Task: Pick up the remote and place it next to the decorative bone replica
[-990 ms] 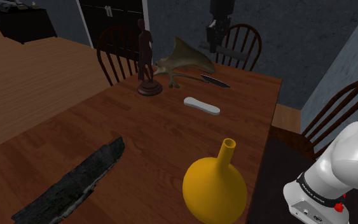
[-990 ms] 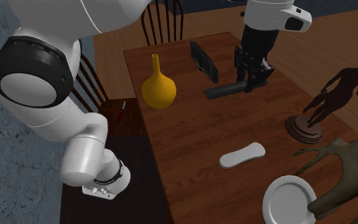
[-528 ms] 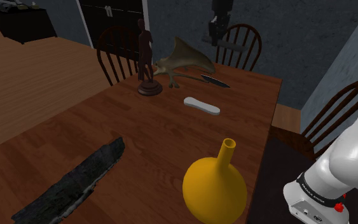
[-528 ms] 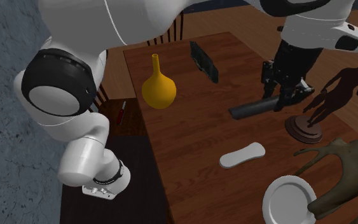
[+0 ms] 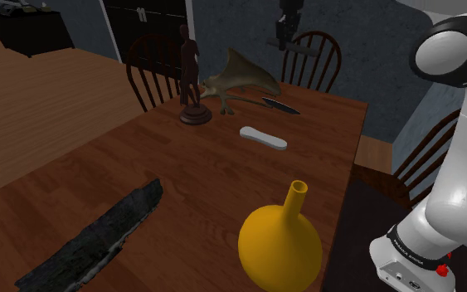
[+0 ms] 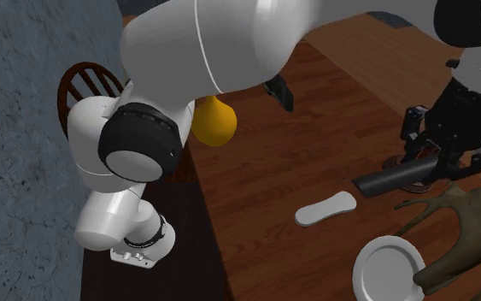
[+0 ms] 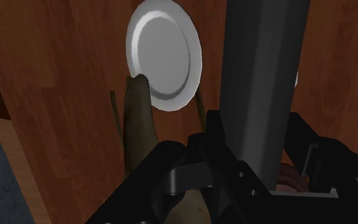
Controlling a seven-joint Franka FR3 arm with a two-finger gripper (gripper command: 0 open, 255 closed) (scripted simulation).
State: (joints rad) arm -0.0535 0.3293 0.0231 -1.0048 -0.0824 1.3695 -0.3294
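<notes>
My black two-finger gripper (image 6: 442, 162) clasps one end of the long dark grey remote (image 6: 394, 179), aloft near the olive-brown bone-shaped sculpture (image 6: 467, 229). I'd lower it gently onto bare wooden table (image 6: 255, 171), clear of the round white plate (image 6: 387, 270), before releasing.

One vase (image 5: 279, 245), one bone (image 5: 263, 137), one plate (image 6: 388, 268), one statuette (image 5: 192, 79), one remote (image 6: 396, 176) and three chairs (image 5: 151, 41) are showing.
</notes>
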